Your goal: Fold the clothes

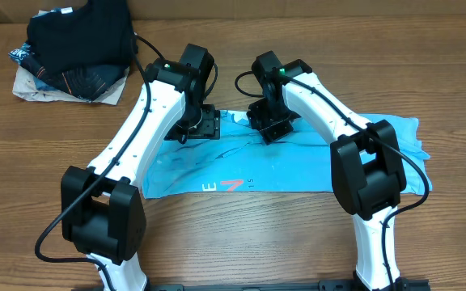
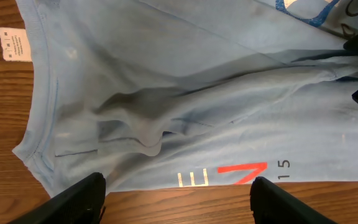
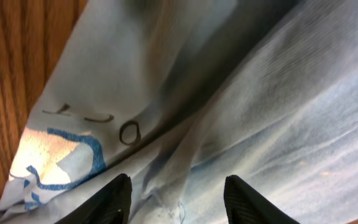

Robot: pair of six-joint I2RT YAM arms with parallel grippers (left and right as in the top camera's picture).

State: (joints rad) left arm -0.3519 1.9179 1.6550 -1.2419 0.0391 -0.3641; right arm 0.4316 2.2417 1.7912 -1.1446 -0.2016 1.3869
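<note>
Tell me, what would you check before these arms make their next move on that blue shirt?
1. Shirt spread flat on table: not ok, a rumpled ridge runs across it.
2. Left gripper open above shirt: ok.
3. Right gripper pinching cloth: not ok; its fingers straddle a fold.
4. Both grippers near shirt's far edge: ok.
5. Dark pile apart from shirt: ok.
</note>
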